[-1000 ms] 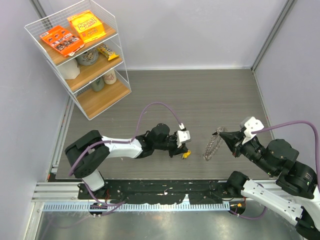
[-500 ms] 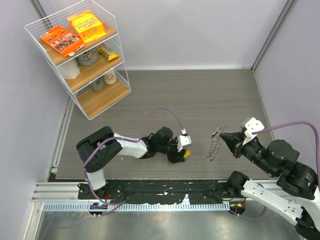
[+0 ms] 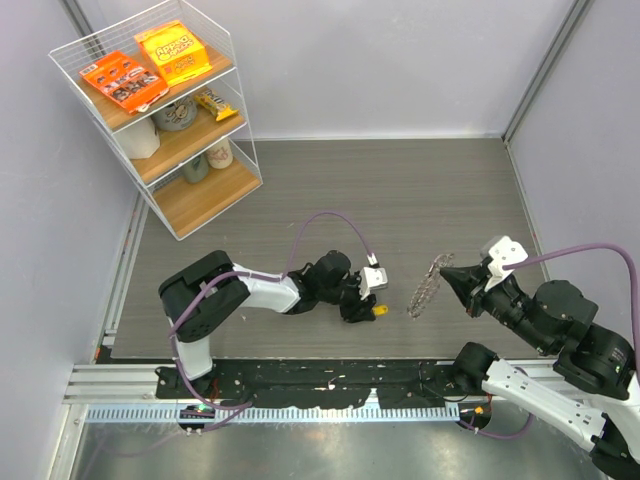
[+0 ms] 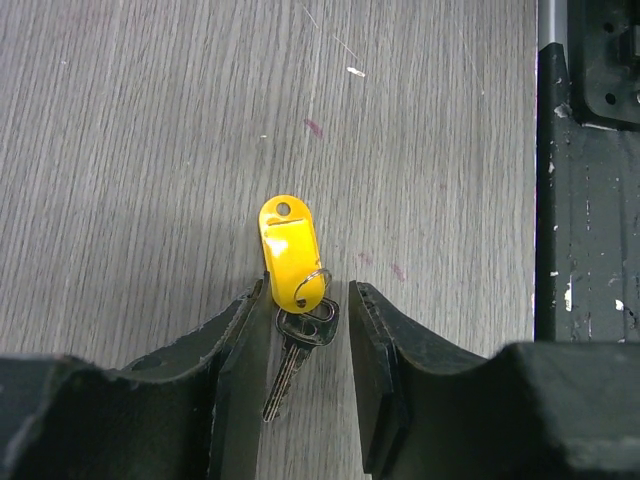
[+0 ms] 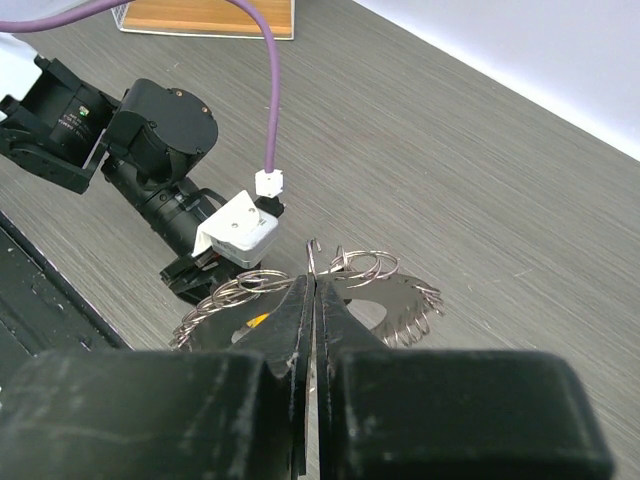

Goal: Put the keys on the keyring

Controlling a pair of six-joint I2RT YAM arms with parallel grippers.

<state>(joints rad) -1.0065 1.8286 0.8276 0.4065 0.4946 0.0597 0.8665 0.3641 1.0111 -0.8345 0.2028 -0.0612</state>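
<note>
The keys (image 4: 292,300) lie flat on the grey table: a yellow oval head (image 4: 288,250) joined by a small split ring to a dark silver key (image 4: 290,355). My left gripper (image 4: 305,300) is open, low over the table, its jaws on either side of the key. In the top view the left gripper (image 3: 365,305) sits by the yellow spot (image 3: 380,311). My right gripper (image 3: 447,272) is shut on the keyring (image 3: 425,288), a floppy silvery loop hanging edge-on above the table. In the right wrist view the keyring (image 5: 375,268) drapes to both sides of the shut gripper (image 5: 312,290).
A wire shelf rack (image 3: 160,110) with snack boxes stands at the back left. A black rail (image 3: 320,380) runs along the table's near edge and shows at the right of the left wrist view (image 4: 590,200). Purple cables loop over both arms.
My left gripper has moved down and nearer, settling around the key. The right arm has held still, with the hanging keyring swinging slightly.
</note>
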